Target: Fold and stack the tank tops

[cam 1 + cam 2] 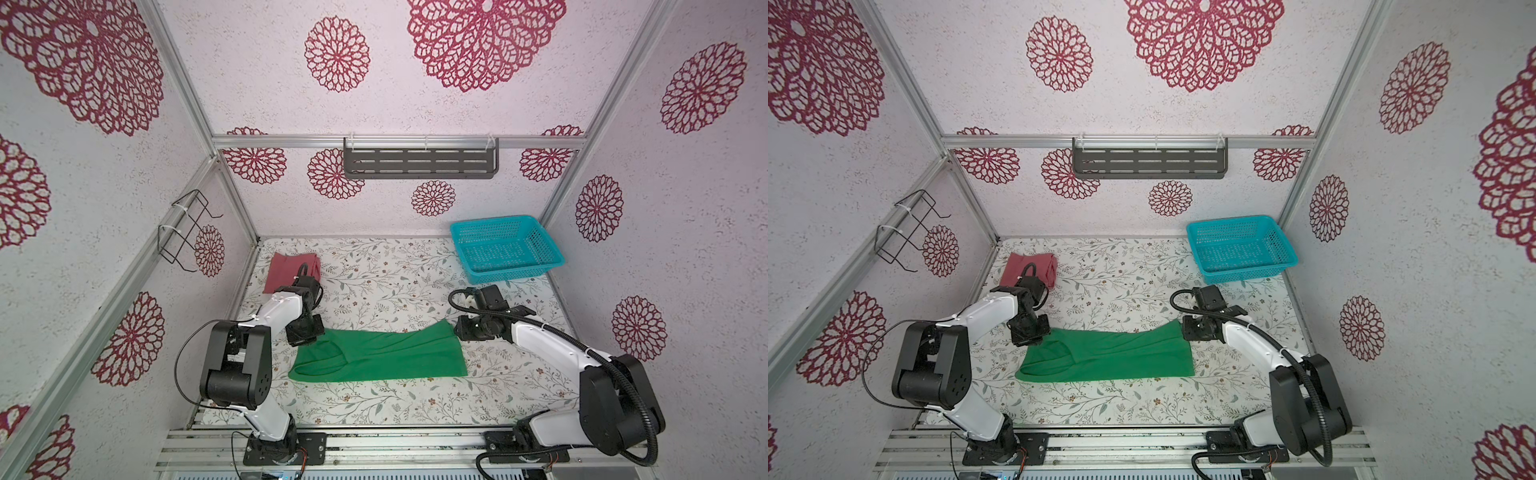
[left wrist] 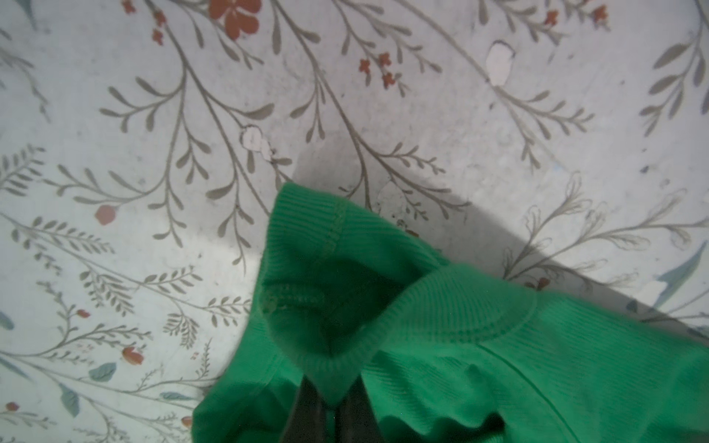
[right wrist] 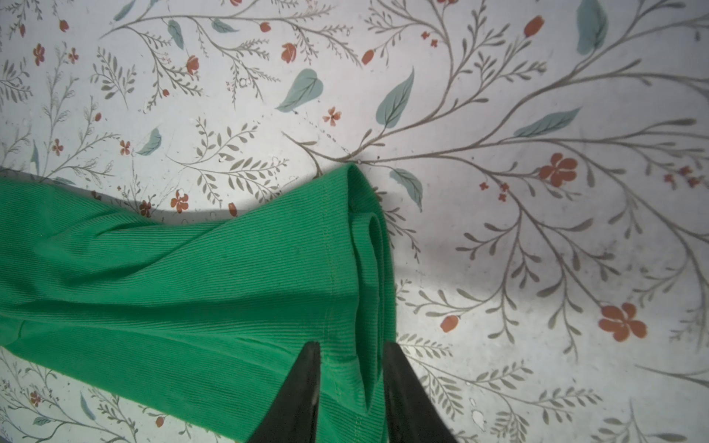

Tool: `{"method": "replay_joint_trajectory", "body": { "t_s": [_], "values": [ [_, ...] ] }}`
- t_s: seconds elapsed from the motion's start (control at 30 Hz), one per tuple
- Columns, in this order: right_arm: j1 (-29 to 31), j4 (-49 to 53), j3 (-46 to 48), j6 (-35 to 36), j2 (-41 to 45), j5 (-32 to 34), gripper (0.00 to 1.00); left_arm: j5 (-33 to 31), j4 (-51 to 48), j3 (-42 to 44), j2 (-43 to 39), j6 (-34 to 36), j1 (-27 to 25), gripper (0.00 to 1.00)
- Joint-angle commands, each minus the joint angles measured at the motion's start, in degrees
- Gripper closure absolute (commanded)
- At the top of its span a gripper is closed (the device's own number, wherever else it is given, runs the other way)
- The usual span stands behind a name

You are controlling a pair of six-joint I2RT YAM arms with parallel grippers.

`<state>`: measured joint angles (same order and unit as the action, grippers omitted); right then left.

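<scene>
Left wrist view: my left hand (image 2: 332, 402) is clenched on a small tuck of ribbed edging at the strap end of the green tank top (image 2: 441, 337), with only a little cloth between the fingers. In the right wrist view my right hand (image 3: 350, 347) is part open over the hem end of the same top (image 3: 192, 287), where several layers are rolled together between the jaws. In both top views the green tank top (image 1: 386, 357) lies lengthwise across the middle of the counter (image 1: 395, 282), nearer its near edge. Its far edge is raised at the left end, where the left hand (image 1: 305, 336) holds it. The pink-red tank top (image 1: 286, 266) sits folded by the far left corner, and the turquoise mesh basket (image 1: 490, 222) sits in the far right corner. My worry is the left grip: such a thin bite on stretchy ribbing could slip as I draw that edge over, dropping the strap end and skewing the fold. On the right, a lower layer of the rolled hem could fall out and leave a lump inside the fold. If the two hands travel unevenly, the near edge could drag along the counter and the top would end up crooked for stacking.
</scene>
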<state>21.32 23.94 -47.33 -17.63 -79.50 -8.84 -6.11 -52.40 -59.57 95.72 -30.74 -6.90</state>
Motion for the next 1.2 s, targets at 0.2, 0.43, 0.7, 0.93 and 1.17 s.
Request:
{"method": "replay_joint_trajectory", "body": {
  "t_s": [0.2,0.43,0.7,0.93,1.17],
  "values": [
    [0.1,-1.6,0.9,0.0,0.1,0.5,0.69,-2.5,-2.2,-2.1,1.6,2.5,3.1,1.00],
    [0.1,-3.4,3.2,-1.3,1.4,1.2,0.69,-2.5,-3.9,-6.8,5.8,4.7,4.0,0.73],
    [2.3,-3.6,0.7,-2.4,0.8,1.8,0.71,-8.1,-12.9,-10.9,-1.0,5.2,3.9,0.29],
    [5.5,-3.8,-4.3,-2.2,-5.7,2.9,0.80,-6.0,-16.8,-12.9,-9.2,1.5,-0.5,0.31],
    [7.0,-1.8,-2.6,-2.6,-7.2,2.0,0.82,9.4,2.0,-4.7,-8.9,-10.5,-15.3,0.42]
  ]
}}
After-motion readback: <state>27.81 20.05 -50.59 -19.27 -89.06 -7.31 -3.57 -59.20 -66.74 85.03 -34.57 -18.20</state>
